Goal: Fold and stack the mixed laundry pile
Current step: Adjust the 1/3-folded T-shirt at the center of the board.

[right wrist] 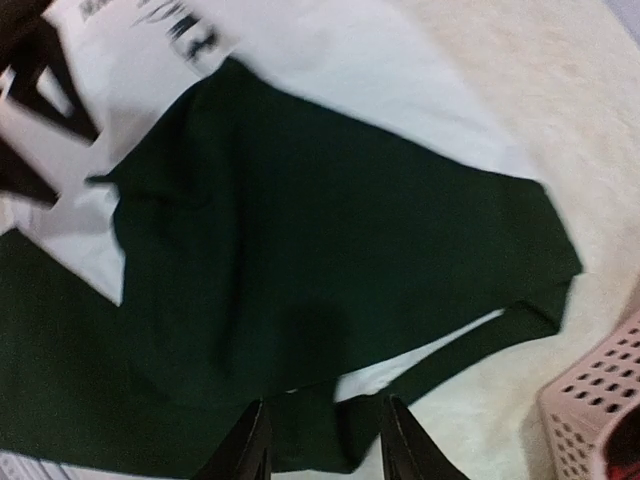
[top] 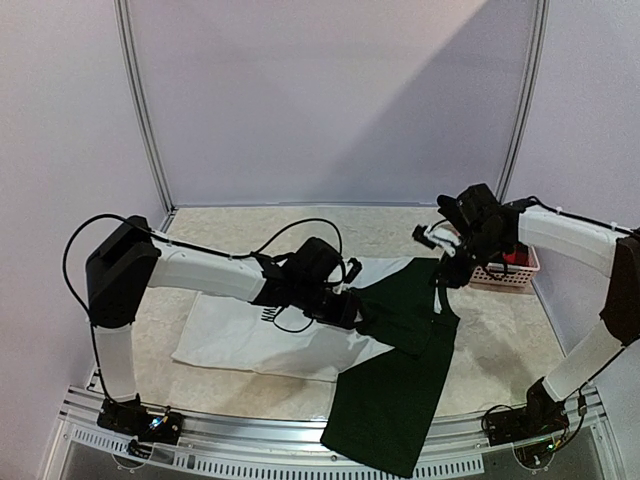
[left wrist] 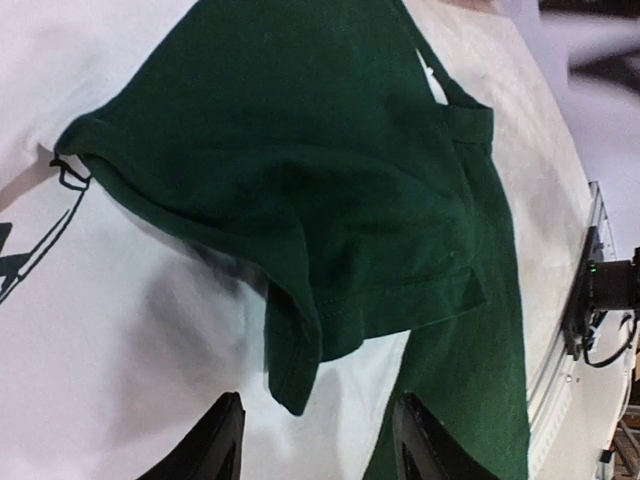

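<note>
A white T-shirt [top: 250, 340] with black print lies flat on the table. A dark green garment [top: 400, 370] lies over its right part and hangs over the front edge. My left gripper [top: 352, 306] is open just above the green garment's left sleeve [left wrist: 300, 350]; the sleeve tip lies between the fingers [left wrist: 215, 445], not gripped. My right gripper [top: 447, 272] is open well above the green garment's far right edge [right wrist: 330, 440], with no cloth between the fingers [right wrist: 400, 445]. The white shirt [right wrist: 330, 60] shows beyond it. No checked flannel shirt is in clear view.
A small pink perforated basket [top: 497, 276] stands at the right, close behind my right gripper, with something red inside; it also shows in the right wrist view [right wrist: 600, 410]. The aluminium front rail [top: 300, 440] runs along the near edge. White walls enclose the back.
</note>
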